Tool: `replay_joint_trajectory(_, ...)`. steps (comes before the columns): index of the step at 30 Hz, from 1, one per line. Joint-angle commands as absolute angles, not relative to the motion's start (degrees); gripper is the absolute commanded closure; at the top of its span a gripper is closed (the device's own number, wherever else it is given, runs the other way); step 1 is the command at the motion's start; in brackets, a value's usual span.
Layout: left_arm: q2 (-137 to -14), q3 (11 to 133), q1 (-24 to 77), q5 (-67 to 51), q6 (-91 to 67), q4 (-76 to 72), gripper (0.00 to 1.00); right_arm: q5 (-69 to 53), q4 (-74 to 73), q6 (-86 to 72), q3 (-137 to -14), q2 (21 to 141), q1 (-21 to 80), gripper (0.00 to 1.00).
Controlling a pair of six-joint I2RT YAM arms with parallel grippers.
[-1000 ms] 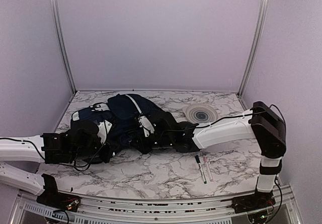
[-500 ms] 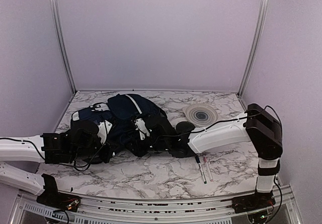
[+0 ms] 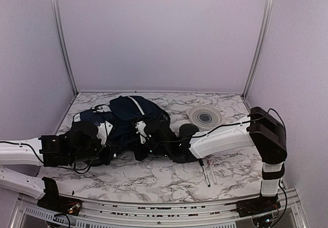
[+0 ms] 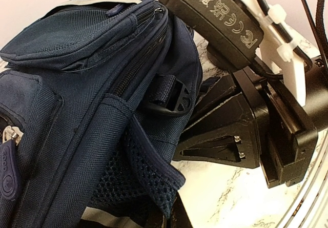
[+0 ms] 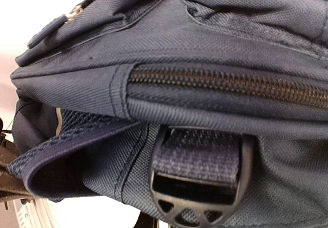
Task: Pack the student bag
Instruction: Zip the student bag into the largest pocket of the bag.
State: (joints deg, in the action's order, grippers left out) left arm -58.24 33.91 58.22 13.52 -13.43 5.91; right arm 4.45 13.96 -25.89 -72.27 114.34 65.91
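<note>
walls [image 3: 164,33]: plain lilac | posts [image 3: 60,38]: metal | table [image 3: 154,179]: white marble

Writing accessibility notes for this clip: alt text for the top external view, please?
A navy student bag lies on a marble table, with the left arm and right arm reaching low to it from either side. A round ringed disc and two pens lie to its right.

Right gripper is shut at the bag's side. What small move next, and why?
Probably ease the right gripper back slightly to check its catch. Its wrist view shows only a side of the student bag, the zipper closed and a pull visible at the upper left, while the pens lie outside.
</note>
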Motion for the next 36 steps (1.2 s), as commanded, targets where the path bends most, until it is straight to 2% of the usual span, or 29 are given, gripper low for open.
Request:
replay_joint_trajectory(1,-54.64,36.29,58.9,12.99,-12.48,0.34,1.0,6.87,11.76,-24.58,-71.29,111.22,65.31,1.0)
replay_joint_trajectory(7,-53.43,35.98,58.8,17.76,-13.38,5.11,1.0,8.23,5.75,-24.11,-67.6,105.51,62.76,1.0)
replay_joint_trajectory(14,-49.16,32.95,58.78,21.81,-18.29,8.09,1.0,4.01,-3.12,-23.17,-61.82,98.39,54.54,1.0)
replay_joint_trajectory(20,-44.58,31.39,58.35,31.2,-23.98,13.92,1.0,2.84,-7.44,-21.8,-61.02,93.87,49.85,1.0)
replay_joint_trajectory(23,-41.2,29.87,55.51,34.55,-29.06,15.91,1.0,0.12,-9.19,-20.21,-63.32,95.3,50.91,1.0)
replay_joint_trajectory(28,-34.57,25.92,44.97,29.54,-36.15,15.37,1.0,-3.07,-11.05,-17.84,-69.38,100.69,56.64,1.0)
replay_joint_trajectory(29,-34.06,25.32,43.48,28.02,-36.86,14.93,0.89,-4.77,-10.1,-17.98,-70.15,101.88,57.55,1.0)
replay_joint_trajectory(31,-33.49,24.82,42.23,23.72,-34.5,11.88,0.52,-7.66,-10.3,-18.06,-72.44,104.39,59.1,1.0)
replay_joint_trajectory(32,-33.29,24.76,42.19,19.18,-31.01,9.14,0.4,-9.3,-10.58,-18.61,-73.45,105.31,59.52,1.0)
replay_joint_trajectory(34,-33.22,25.6,42.65,11.51,-24.1,4.65,0.32,-11.9,-8.64,-20.06,-73.47,106.09,59.68,1.0)
replay_joint_trajectory(36,-33.93,26.8,44.93,9.52,-19.03,1.67,0.31,-14.03,-5.42,-21.51,-72.25,106.06,59.68,1.0)
